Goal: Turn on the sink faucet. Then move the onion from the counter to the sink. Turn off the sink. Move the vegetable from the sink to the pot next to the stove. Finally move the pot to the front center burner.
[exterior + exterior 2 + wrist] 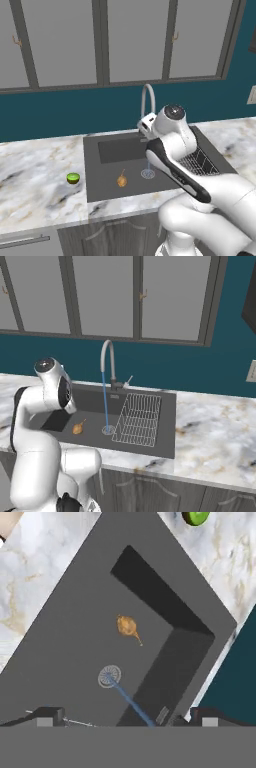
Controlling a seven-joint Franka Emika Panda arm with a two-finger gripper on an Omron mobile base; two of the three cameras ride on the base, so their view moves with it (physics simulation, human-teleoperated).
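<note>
You have one onion lying on the sink floor, just beside the drain, where one water stream lands; one halved kiwi sits on the counter; your gripper hangs wide open, empty, above open basin floor.

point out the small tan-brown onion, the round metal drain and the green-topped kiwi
small tan-brown onion (127, 626), hand view, on its bulb
round metal drain (109, 676), hand view, on its centre
small round green-topped kiwi (73, 177), left base view, on its green top
</note>
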